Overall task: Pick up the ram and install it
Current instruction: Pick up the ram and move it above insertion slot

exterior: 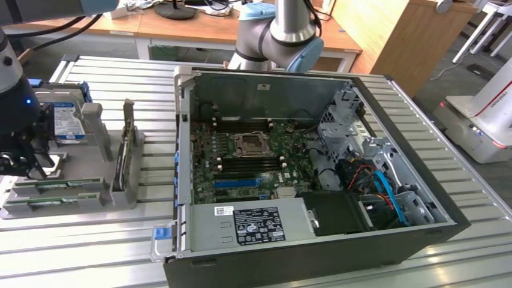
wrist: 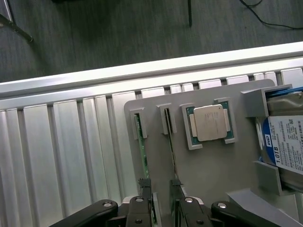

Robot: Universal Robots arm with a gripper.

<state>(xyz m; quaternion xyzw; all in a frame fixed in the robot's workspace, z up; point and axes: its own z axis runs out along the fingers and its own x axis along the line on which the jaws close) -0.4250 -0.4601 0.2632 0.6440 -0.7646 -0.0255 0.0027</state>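
Two green ram sticks are seen edge-on, each standing in its own slot of a gray holder [wrist: 208,170]. The first ram stick [wrist: 142,151] is nearest the holder's outer edge. The second ram stick [wrist: 171,146] is between it and the silver processor chip [wrist: 209,122], which is seated in a square recess. A blue-labelled hard drive [wrist: 284,146] is held at the holder's far end, beyond the chip.

The gripper [wrist: 160,185] is held over the sticks' near ends with its jaws wide apart and nothing held. One fingertip is lined up close to each stick; whether either is touched cannot be told.

In the exterior view, the holder [exterior: 80,195] is seen on the slatted metal desk [exterior: 80,252], on the exterior view's left of an open computer case [exterior: 320,258]. The gripper [exterior: 28,171] is low over the holder there, beside the hard drive [exterior: 68,123]. Green board strips [exterior: 60,184] are visible in the holder's front slots. The case is lying with its side open, and the motherboard [exterior: 240,162] is exposed. The robot arm [exterior: 288,36] is mounted behind the case.
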